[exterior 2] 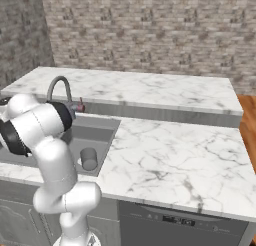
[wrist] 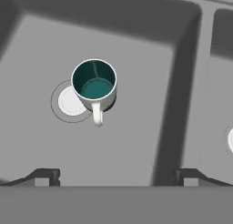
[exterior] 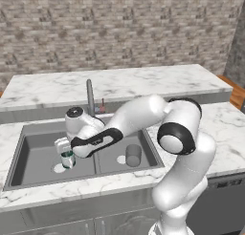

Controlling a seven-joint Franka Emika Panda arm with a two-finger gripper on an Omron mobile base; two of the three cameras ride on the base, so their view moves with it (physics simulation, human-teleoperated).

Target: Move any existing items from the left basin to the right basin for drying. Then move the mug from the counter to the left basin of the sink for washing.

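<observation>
While your end effector point(wrist: 116, 175) hangs released, fingers spread wide over the left basin point(exterior: 33, 150), the mug point(wrist: 94, 85) stands upright on its floor, overlapping the white drain point(wrist: 68, 101). Grey cup point(exterior: 133, 154) sits in the right basin point(exterior: 146, 155).

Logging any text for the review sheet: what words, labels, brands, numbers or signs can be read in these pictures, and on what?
None can be read.
mug: plain, no print on what shows.
grey cup: plain.
dishwasher panel: small pale marks, too small and blurred to read.
sink, faucet, counter: no lettering.
</observation>
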